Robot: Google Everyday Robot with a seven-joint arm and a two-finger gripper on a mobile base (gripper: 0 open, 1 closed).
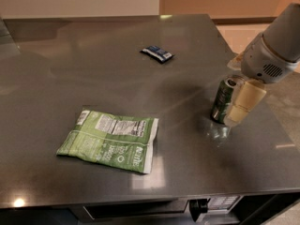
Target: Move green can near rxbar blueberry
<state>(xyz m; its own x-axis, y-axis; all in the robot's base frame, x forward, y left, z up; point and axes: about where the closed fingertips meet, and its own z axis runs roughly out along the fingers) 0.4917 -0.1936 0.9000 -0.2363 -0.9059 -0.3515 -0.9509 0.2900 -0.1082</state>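
The green can [222, 100] stands upright on the dark grey table [93, 78] near its right edge, silver top up. My gripper [231, 112] has come down at the can from the right, and its cream part lies against the can's right side. The white arm housing [272, 55] is above it. The rxbar blueberry [157, 53], a small flat dark blue wrapper with a white patch, lies towards the back of the table, well to the left of and behind the can.
A flat green snack bag [110, 140] lies on the front left part of the table. The table's right edge [276, 125] runs just beyond the can. The front edge is below the bag, with a dark panel under it.
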